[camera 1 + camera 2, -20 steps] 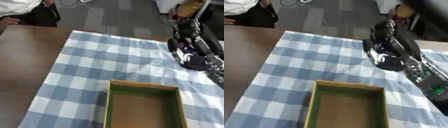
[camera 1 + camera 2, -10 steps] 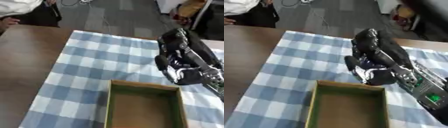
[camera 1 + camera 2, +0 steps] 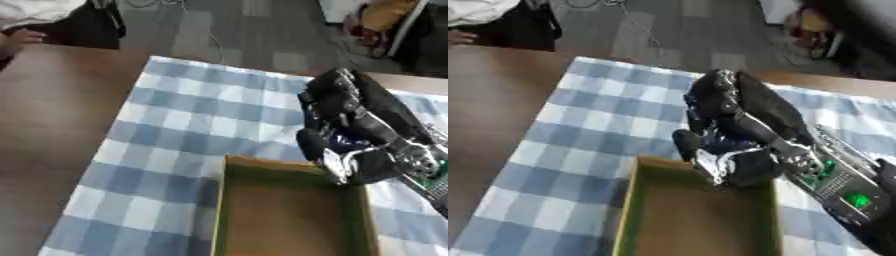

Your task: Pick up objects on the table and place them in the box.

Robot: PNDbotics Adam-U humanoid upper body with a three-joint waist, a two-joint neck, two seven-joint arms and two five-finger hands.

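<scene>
My right hand (image 3: 354,120) comes in from the right and hangs over the far rim of the box (image 3: 220,200). Its black fingers are curled downward around a small dark thing with bluish and white patches (image 3: 721,152); I cannot make out what it is. The box is open cardboard with a greenish rim and a bare brown inside, and it stands on the near part of the checked cloth. The hand covers the box's far right corner. My left hand shows in neither view.
A blue and white checked cloth (image 3: 188,120) covers the table's middle and right. Bare brown tabletop (image 3: 52,125) lies to the left. Beyond the table's far edge is grey floor with cables and furniture legs.
My right hand has moved left and nearer, from the cloth's far right side to just above the box's far rim, still curled on the dark thing.
</scene>
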